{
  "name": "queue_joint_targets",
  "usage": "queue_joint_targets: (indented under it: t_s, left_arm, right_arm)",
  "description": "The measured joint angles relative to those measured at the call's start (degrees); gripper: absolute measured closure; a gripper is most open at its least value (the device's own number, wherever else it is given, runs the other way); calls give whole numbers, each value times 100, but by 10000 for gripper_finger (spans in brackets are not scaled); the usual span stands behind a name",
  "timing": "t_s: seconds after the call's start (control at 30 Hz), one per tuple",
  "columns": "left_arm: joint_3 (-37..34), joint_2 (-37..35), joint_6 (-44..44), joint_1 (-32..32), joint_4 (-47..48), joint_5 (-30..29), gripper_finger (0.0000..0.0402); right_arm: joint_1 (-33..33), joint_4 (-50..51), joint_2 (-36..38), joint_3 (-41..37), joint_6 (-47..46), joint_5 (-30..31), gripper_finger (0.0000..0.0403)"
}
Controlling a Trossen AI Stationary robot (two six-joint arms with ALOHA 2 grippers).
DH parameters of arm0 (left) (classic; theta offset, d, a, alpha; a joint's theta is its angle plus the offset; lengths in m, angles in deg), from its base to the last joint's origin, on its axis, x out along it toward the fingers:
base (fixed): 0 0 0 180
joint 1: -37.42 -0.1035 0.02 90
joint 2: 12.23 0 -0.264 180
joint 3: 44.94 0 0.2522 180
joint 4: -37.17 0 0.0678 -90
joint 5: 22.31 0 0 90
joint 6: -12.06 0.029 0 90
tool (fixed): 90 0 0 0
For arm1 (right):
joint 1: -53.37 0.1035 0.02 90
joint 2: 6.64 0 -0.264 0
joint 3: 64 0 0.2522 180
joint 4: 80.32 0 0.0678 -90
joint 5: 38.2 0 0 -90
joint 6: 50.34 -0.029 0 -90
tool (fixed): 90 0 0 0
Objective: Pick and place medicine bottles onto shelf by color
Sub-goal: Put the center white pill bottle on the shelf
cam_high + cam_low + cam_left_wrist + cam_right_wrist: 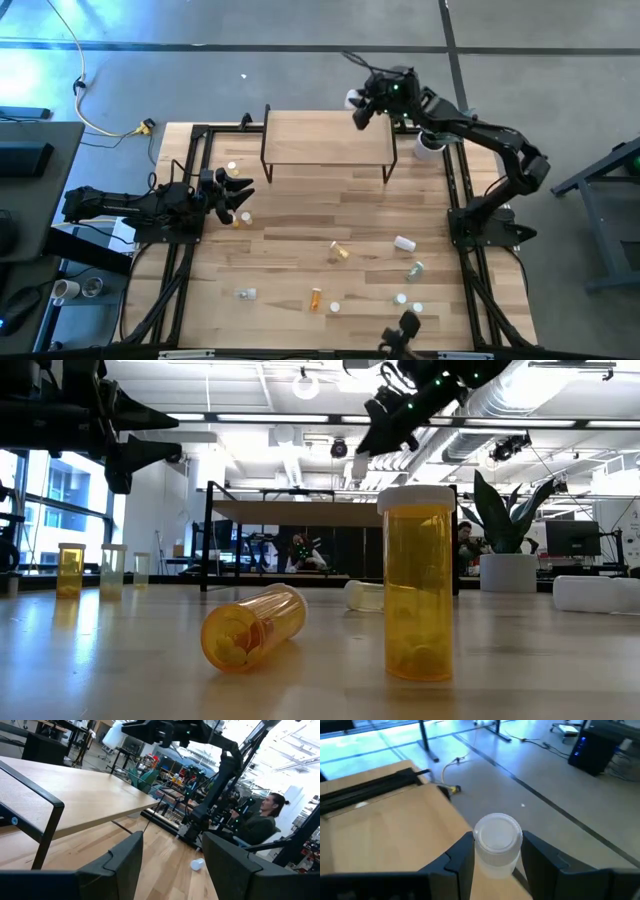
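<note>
Right gripper (494, 851), grasping a white bottle (496, 844), hovers over the shelf's (320, 140) far right corner; lower it upright before releasing. Left gripper (238, 196) waits, released.

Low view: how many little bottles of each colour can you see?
Orange bottles: 3
Clear pale bottles: 3
White bottles: 2, one held up in the right gripper
Total: 8
</note>
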Motion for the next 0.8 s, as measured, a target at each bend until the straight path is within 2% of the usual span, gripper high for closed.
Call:
queue_joint_targets:
  t_s: [0.13, 0.3, 0.47, 0.67, 0.8]
  left_arm:
    - [0, 0, 0, 0, 0, -1, 206]
    - [0, 0, 0, 0, 0, -2, 206]
    - [0, 0, 0, 0, 0, -1, 206]
    - [0, 0, 0, 0, 2, -2, 206]
    - [0, 0, 0, 0, 2, -2, 206]
  right_arm:
    - [-216, 344, 0, -28, -115, -263, 274]
    - [-201, 636, -2, -30, -138, -274, 274]
    - [-33, 616, -15, -56, -130, -213, 274]
    - [50, 282, -52, -715, -194, -102, 274]
    - [62, 125, -33, -784, -135, -95, 274]
